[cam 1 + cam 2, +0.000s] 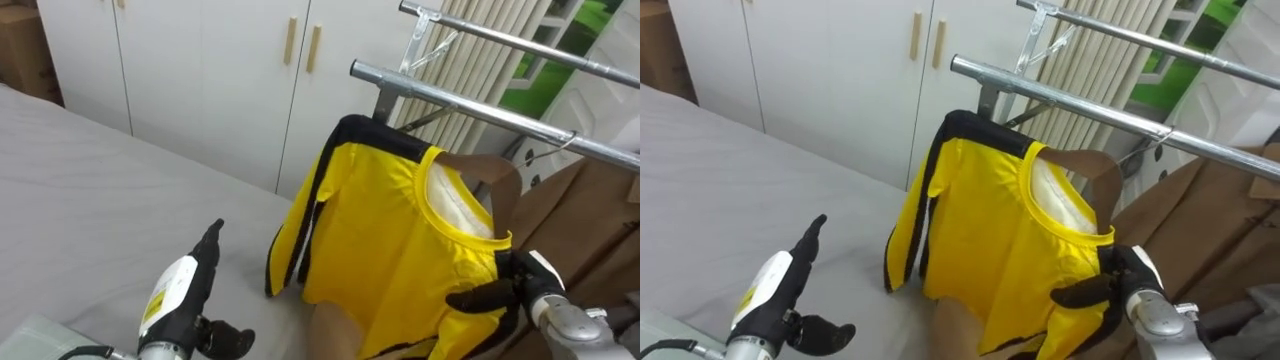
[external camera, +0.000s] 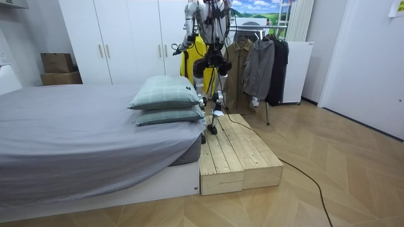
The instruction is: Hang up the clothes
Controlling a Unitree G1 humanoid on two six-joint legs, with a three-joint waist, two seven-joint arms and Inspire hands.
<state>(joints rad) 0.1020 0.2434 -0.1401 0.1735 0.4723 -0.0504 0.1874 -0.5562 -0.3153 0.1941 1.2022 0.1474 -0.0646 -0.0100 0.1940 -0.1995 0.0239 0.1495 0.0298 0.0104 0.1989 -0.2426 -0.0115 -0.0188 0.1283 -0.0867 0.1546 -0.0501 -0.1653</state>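
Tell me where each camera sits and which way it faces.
Left eye view: robot's head, looking down at the yellow shirt by the rail; left hand open, right hand curled on it.
Right eye view: same head, slightly aside, same scene.
Room view: across the room, facing the bed and the whole robot on a wooden platform.
All share the yellow shirt.

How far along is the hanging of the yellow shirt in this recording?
Done: the yellow shirt is already on a wooden hanger and held up at the metal rail. In hand: the right hand grips the shirt at its shoulder; the left hand is open over the bed. Left: whether the hook sits over the rail cannot be told, and the hand has yet to let go.
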